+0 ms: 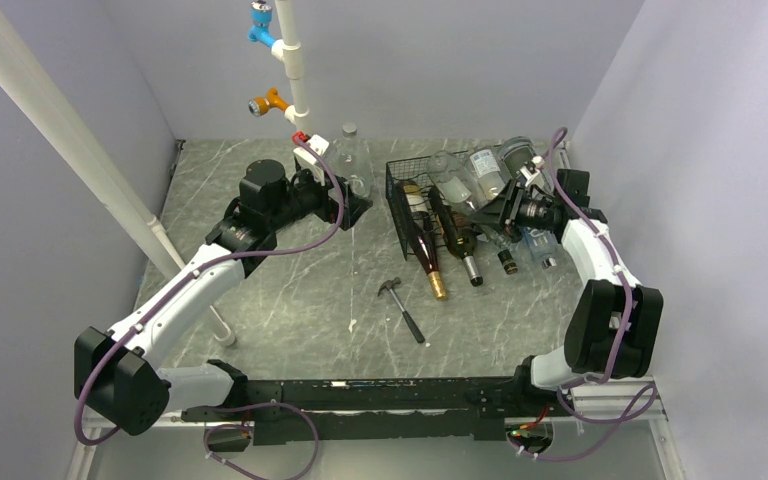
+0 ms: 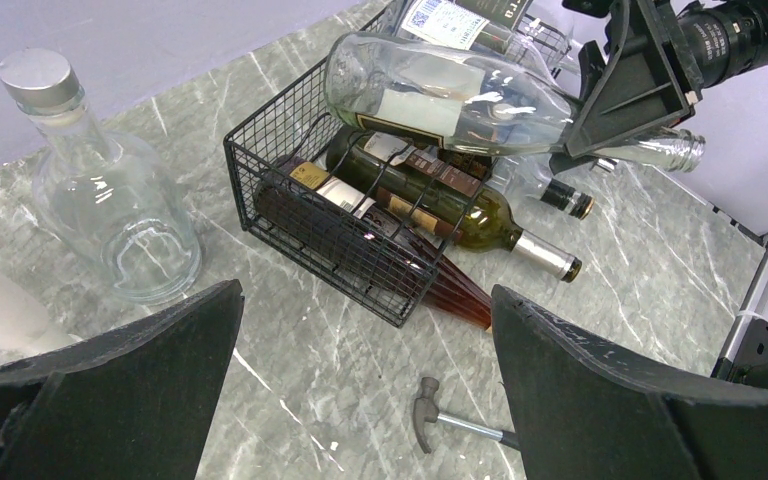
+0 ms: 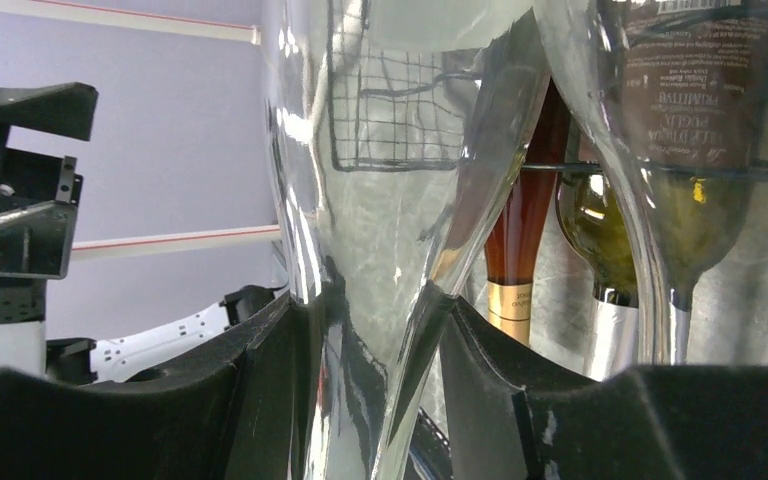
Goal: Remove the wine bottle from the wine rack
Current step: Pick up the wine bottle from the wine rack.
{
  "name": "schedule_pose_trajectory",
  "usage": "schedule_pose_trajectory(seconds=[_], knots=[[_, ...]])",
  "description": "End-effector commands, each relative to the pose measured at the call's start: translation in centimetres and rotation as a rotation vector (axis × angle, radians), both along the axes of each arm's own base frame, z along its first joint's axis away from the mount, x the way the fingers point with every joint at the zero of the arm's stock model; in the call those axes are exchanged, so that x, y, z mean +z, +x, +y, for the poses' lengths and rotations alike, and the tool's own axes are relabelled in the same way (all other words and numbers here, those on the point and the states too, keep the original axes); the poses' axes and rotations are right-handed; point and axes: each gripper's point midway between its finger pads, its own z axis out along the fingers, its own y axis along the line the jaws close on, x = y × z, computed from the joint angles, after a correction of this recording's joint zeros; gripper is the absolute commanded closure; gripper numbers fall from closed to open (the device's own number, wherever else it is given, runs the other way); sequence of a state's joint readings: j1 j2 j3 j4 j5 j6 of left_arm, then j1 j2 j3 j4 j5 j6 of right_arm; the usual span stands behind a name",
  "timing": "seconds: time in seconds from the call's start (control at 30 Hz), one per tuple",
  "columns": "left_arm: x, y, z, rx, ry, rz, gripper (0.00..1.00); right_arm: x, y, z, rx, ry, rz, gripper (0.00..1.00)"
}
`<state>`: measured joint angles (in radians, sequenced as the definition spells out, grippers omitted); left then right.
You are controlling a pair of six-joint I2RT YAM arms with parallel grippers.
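The right gripper (image 3: pixel 370 330) is closed on the neck of a clear wine bottle (image 2: pixel 440 95). The bottle lies on the upper tier of the wine rack (image 2: pixel 290 130), its body stretching away from the fingers. Under the held neck, a brown bottle (image 2: pixel 460 290) and a green bottle (image 2: pixel 480 225) lie in the lower tier. The left gripper (image 2: pixel 365 300) hangs spread wide and holds nothing, facing the rack's mesh end. An upright glass bottle (image 2: pixel 110 200) stands beside it, and a hammer (image 2: pixel 430 410) lies beneath it.

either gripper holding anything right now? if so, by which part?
Right gripper clamps the clear bottle lying atop the wine rack, at the taper from shoulder to neck. Left gripper is open, holding nothing.
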<state>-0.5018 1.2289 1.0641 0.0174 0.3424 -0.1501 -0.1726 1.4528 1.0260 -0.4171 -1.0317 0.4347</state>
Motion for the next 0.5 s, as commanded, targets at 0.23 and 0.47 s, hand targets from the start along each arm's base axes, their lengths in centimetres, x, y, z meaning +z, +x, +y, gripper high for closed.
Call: schedule_pose_trajectory(seconds=[0.23, 0.47], knots=[[1.1, -0.1, -0.5, -0.027, -0.005, -0.045, 0.0, 5.6, 2.4, -1.6, -0.001, 0.041, -0.279, 1.0], [1.3, -0.5, -0.9, -0.062, -0.01, -0.063, 0.01, 6.4, 1.9, -1.3, 0.021, 0.063, -0.301, 1.0]])
